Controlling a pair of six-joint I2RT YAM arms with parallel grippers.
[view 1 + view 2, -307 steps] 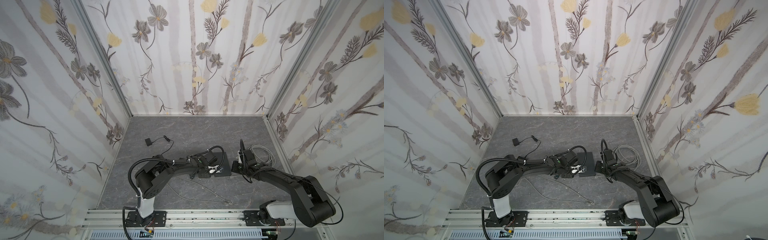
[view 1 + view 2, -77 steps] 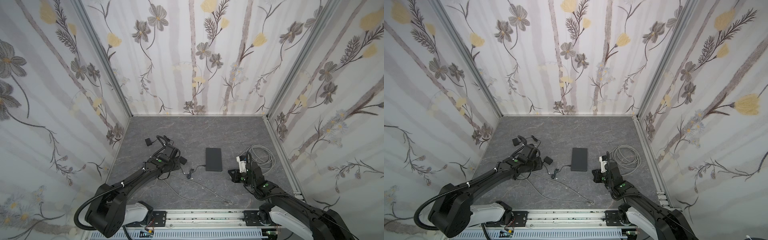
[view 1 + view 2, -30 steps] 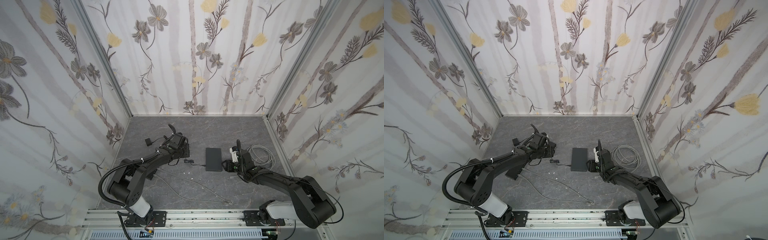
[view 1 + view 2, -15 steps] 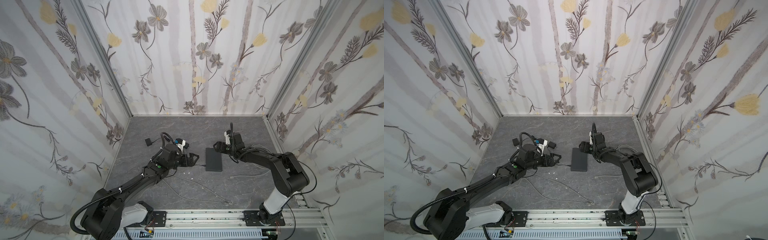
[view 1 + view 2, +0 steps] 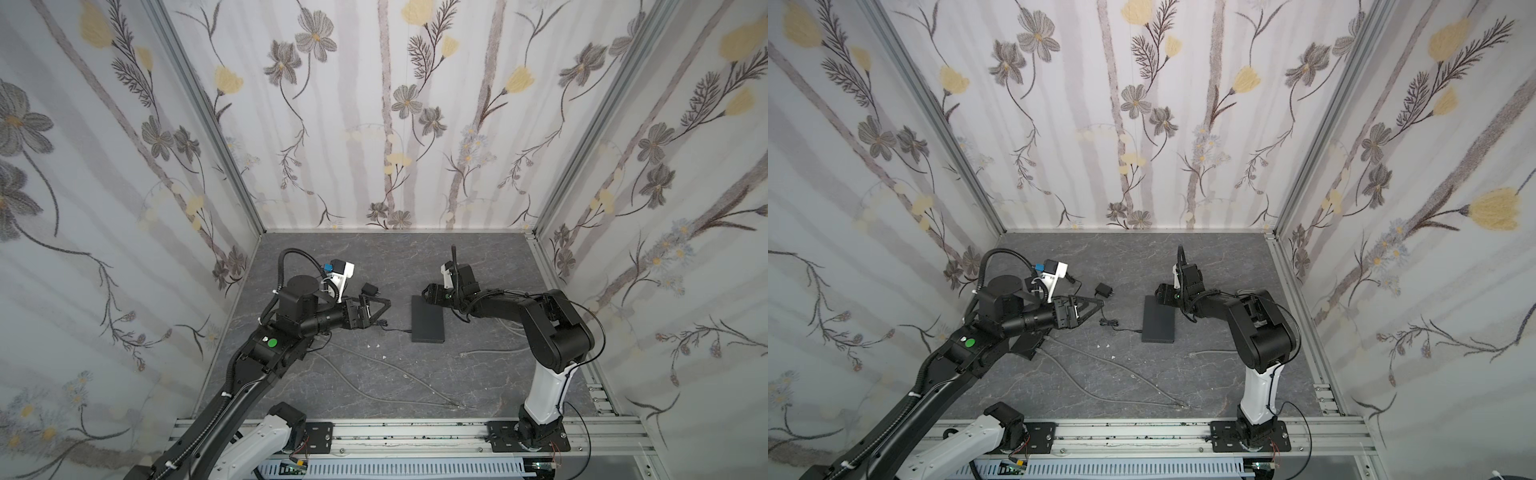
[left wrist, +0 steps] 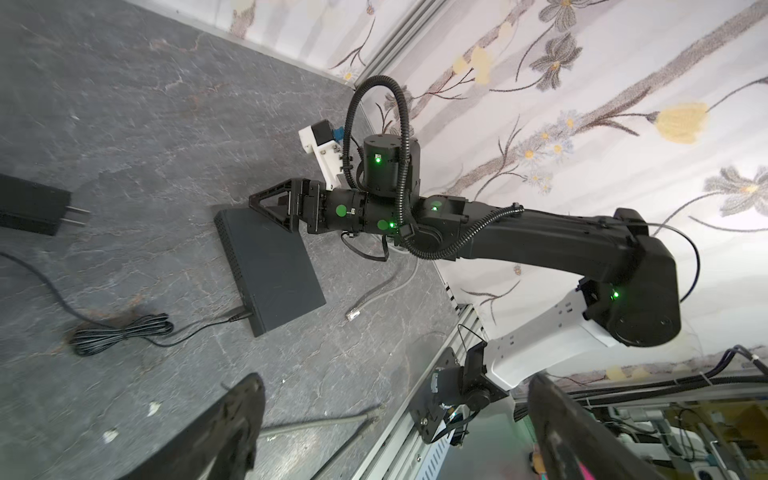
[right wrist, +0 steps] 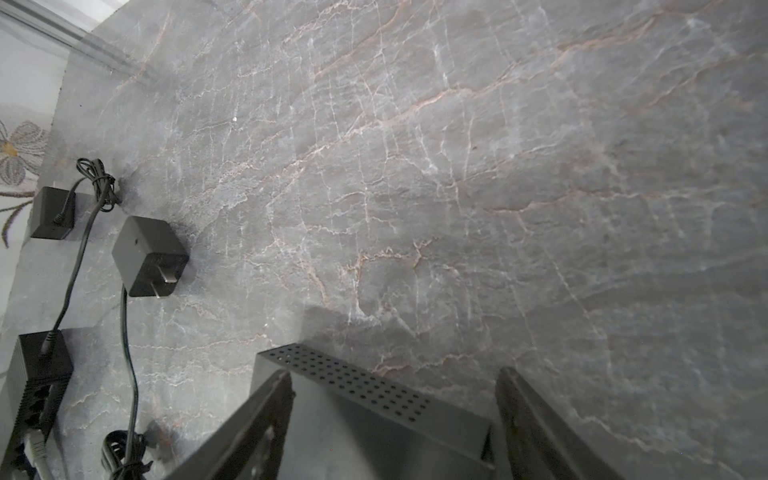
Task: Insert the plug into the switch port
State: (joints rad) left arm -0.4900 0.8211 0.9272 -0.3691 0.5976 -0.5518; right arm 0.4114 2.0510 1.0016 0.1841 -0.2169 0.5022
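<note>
Apparently the pre-grasp stage: left gripper (image 5: 376, 309) gapes empty; right gripper (image 5: 429, 289) straddles the switch (image 5: 427, 324) (whether clamped is unclear). Next move: seize the loose plug (image 5: 462, 354) nearby.

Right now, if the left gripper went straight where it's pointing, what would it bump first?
Probably the black switch, near its far end. The left gripper aims across at it, but height is unclear, so it might pass above.
</note>
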